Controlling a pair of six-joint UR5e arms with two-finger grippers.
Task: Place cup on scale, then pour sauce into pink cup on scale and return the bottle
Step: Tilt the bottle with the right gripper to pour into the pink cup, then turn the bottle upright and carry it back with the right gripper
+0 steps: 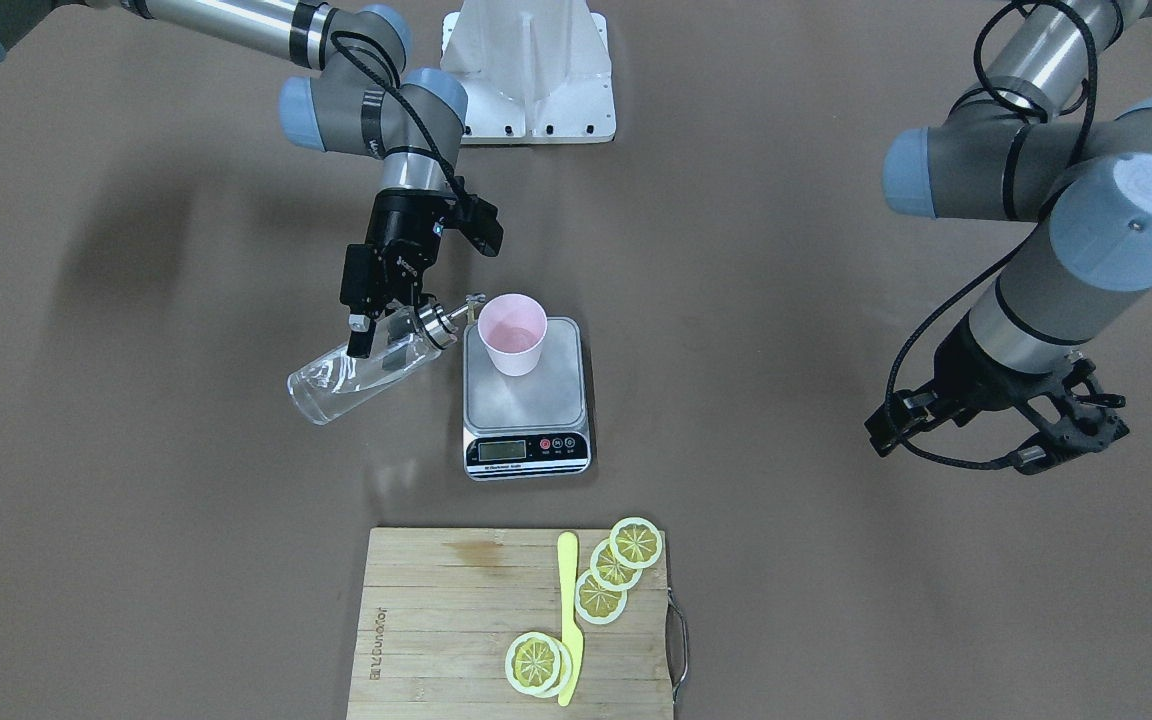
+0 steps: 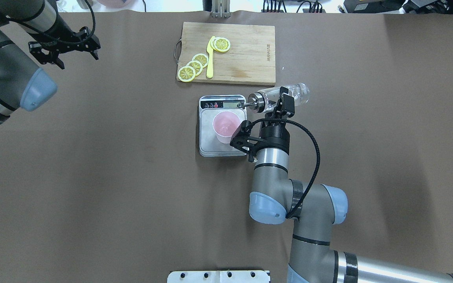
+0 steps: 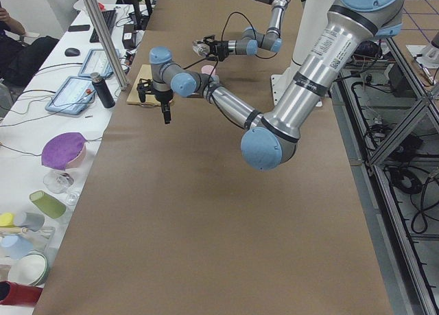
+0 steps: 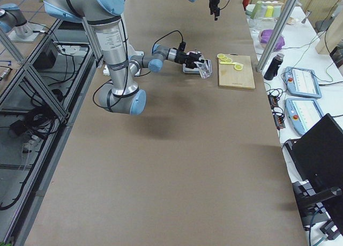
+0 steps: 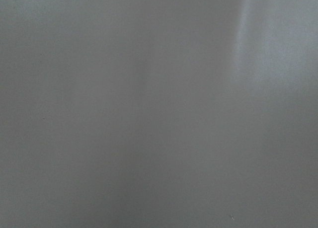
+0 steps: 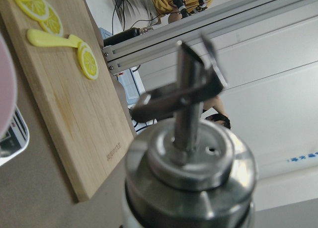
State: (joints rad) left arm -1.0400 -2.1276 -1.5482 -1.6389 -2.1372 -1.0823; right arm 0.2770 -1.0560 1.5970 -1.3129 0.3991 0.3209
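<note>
The pink cup (image 1: 513, 335) stands upright on the silver platform of the scale (image 1: 526, 405). My right gripper (image 1: 378, 335) is shut on the clear bottle (image 1: 351, 380), which is tilted almost level, with its metal pourer tip (image 1: 474, 300) at the cup's rim. Clear sauce (image 1: 331, 390) lies in the bottle's lower side; no stream shows. The overhead view shows the cup (image 2: 225, 125), scale (image 2: 210, 147), bottle (image 2: 295, 94) and right gripper (image 2: 283, 105). The right wrist view shows the pourer cap (image 6: 189, 153) close up. My left gripper (image 2: 69, 45) is open, empty and far off.
A wooden cutting board (image 1: 436, 620) with several lemon slices (image 1: 601, 598) and a yellow knife (image 1: 568, 610) lies beyond the scale, on the operators' side. It also shows in the right wrist view (image 6: 64, 99). The white robot base (image 1: 531, 70) stands at the table's back edge.
</note>
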